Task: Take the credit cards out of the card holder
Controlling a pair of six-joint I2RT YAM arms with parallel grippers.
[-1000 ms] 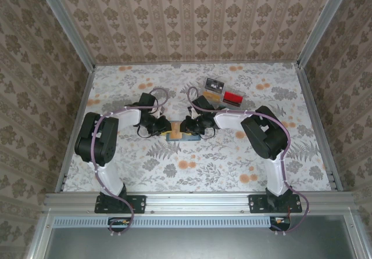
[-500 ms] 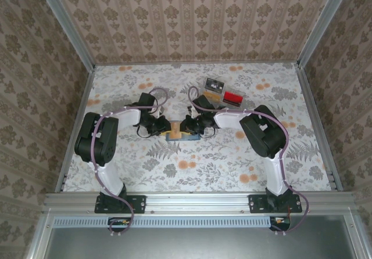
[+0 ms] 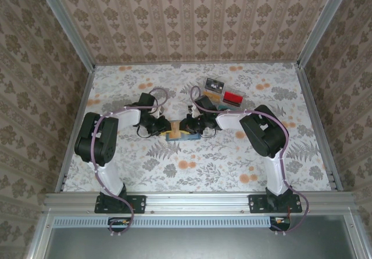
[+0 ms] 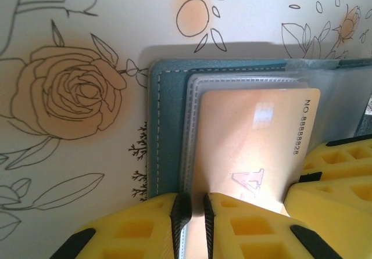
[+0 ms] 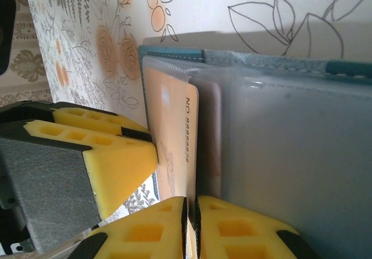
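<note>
Flowered cloth covers the table [image 3: 145, 172], with brown patterned walls on three sides. From above, both arms bend inward and meet near the middle. They hide most of the teal wallet [image 3: 176, 136], which lies open and flat between them. Blue parts of it and much of the orange card show there.

The left wrist view shows the orange card [image 4: 256, 137] lying on the wallet's left panel, over a clear pocket. Its printed number runs along the right edge, and its near end is covered by yellow pads. The left gripper [image 4: 192, 204] has its fingers still slightly open over a thin edge, where the card's side meets the clear pocket. I cannot tell which of the two it is closing on.

In the right wrist view, the right gripper [image 5: 190, 204] has its fingers closed on the card's near edge. A sliver of orange shows in the gap. The hazy pockets blur whatever lies under them, and the wallet is cut off at the right.

A clear tray [image 3: 220, 92] sits farther back, holding a red block [image 3: 233, 98] and a black block [image 3: 214, 85].
</note>
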